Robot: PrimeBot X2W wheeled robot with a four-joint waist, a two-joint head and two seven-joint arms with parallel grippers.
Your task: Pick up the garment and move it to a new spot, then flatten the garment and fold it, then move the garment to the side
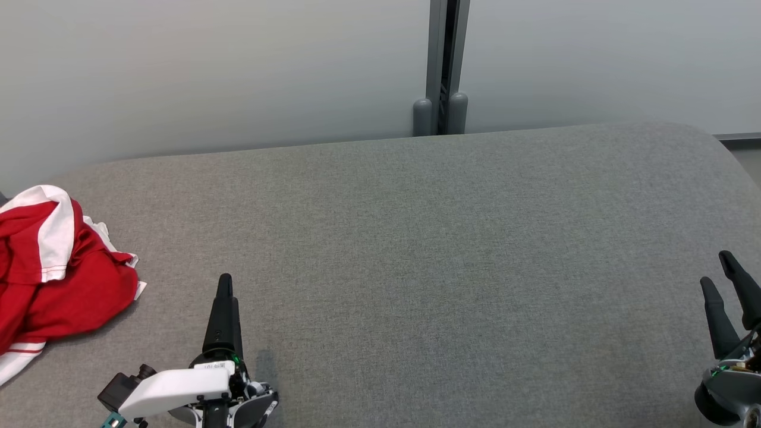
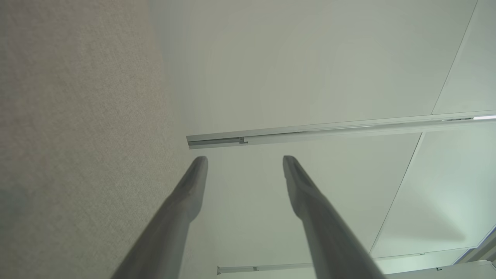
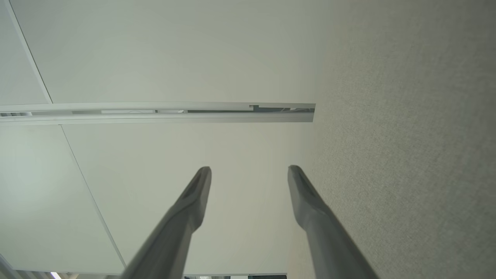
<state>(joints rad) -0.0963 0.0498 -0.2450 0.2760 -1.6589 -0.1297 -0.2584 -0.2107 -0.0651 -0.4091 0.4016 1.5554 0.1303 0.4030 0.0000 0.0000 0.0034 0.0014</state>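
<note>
Now crumpled red-white garment [image 1: 59,267] on grey woven surface [image 1: 416,238]; left gripper [image 2: 245,158], right gripper [image 3: 249,168] gaping.

Soft, even, bright light, faint shadows; head view sharp, wrist views slightly blurred close up.

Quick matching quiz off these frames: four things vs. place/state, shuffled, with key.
1 garment
2 left gripper
3 right gripper
4 post

a open, at the head view's right edge
b crumpled, far left of the grey surface
c upright against the wall
d open, beside the garment, not touching it

Pairs: 1-b; 2-d; 3-a; 4-c
</note>
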